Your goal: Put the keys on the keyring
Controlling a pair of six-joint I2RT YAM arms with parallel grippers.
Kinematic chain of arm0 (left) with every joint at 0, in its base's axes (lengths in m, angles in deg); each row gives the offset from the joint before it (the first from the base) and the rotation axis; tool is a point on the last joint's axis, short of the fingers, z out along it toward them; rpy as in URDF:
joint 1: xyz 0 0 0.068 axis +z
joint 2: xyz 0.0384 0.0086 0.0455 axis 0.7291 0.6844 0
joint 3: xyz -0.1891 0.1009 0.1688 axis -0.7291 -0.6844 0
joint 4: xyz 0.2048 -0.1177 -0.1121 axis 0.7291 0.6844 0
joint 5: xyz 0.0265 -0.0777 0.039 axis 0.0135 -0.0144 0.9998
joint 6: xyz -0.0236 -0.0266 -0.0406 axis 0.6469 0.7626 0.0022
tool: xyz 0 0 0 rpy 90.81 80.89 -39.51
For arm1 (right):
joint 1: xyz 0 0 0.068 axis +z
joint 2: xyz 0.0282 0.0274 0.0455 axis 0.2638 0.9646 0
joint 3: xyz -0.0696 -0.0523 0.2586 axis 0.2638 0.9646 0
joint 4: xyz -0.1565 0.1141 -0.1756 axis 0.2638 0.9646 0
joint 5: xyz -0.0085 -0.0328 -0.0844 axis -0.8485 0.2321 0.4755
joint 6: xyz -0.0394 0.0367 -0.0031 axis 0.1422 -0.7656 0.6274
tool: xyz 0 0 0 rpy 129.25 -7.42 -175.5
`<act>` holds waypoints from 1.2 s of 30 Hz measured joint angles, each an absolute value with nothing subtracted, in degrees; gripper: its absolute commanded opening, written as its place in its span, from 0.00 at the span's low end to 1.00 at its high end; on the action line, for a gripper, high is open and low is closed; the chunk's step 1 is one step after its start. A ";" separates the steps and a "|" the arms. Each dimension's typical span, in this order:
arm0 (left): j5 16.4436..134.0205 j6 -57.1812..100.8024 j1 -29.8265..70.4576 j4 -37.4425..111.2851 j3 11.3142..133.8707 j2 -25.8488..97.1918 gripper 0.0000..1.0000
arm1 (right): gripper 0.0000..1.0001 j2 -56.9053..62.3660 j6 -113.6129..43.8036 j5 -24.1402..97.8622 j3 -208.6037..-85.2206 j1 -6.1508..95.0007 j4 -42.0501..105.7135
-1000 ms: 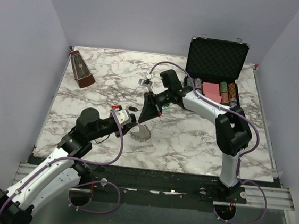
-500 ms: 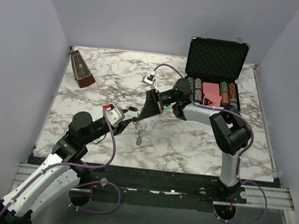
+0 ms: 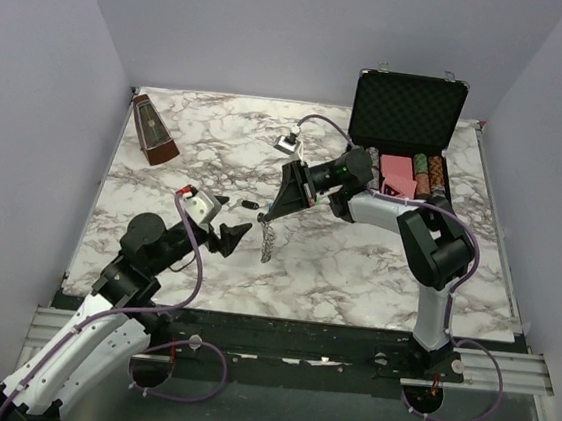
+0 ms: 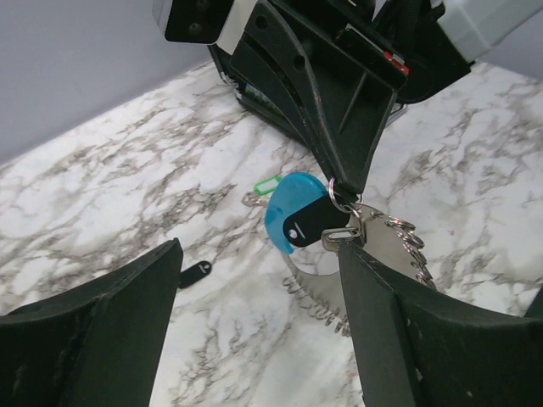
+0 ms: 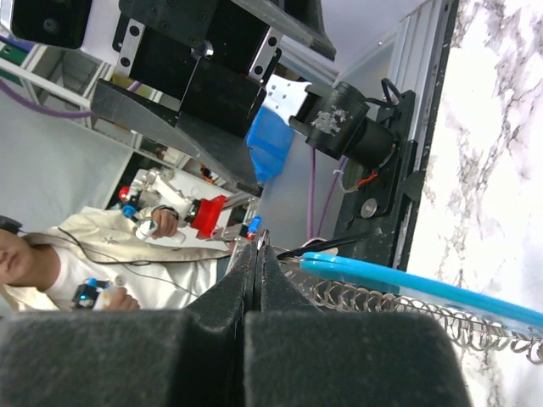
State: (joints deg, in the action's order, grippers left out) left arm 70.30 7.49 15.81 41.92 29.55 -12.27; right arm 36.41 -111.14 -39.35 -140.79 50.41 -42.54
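My right gripper (image 3: 270, 212) is shut on a thin metal part of the keyring (image 3: 268, 239), which hangs from it well above the table. The left wrist view shows its light blue section (image 4: 287, 203), silvery chain links (image 4: 383, 254) and a black-headed key (image 4: 316, 222) hanging at the grip. The right wrist view shows the pinch (image 5: 259, 244) and the blue section (image 5: 424, 290). My left gripper (image 3: 229, 233) is open and empty, just left of the keyring, with the gap (image 4: 259, 254) facing it. A green key (image 4: 264, 184) and a black key (image 4: 195, 273) lie on the table.
An open black case (image 3: 408, 103) with poker chips stands at the back right behind the right arm. A brown metronome (image 3: 154, 129) stands at the back left. A loose black key (image 3: 248, 204) lies between the grippers. The marble table's near edge (image 3: 280, 316) is close to the arm bases.
The keyring has risen a little higher and now hangs from the right gripper. My left gripper has opened, let go and drawn back to the left.
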 measured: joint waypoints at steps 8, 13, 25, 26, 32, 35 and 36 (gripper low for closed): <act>63.05 25.41 16.38 43.67 35.14 -9.32 0.89 | 0.01 37.59 -117.89 -40.38 -142.56 50.43 -43.39; 57.63 35.66 16.38 44.87 36.21 -6.87 0.93 | 0.01 39.01 -119.90 -40.49 -142.59 50.43 -43.37; 65.25 48.19 17.23 44.39 22.86 -13.41 0.90 | 0.02 39.08 -120.64 -40.51 -142.59 50.43 -43.66; 66.83 47.09 17.87 44.41 22.20 -14.52 0.89 | 0.02 39.08 -120.62 -40.51 -142.59 50.43 -43.66; 68.34 25.37 19.59 47.69 27.89 -16.82 0.95 | 0.01 38.68 -119.79 -40.55 -142.59 50.43 -43.66; 63.07 7.75 19.59 50.45 31.84 -16.75 0.96 | 0.01 38.20 -119.27 -40.58 -142.59 50.43 -43.68; 60.75 2.85 19.59 51.52 32.45 -16.56 0.95 | 0.01 37.98 -119.07 -40.58 -142.56 50.43 -43.66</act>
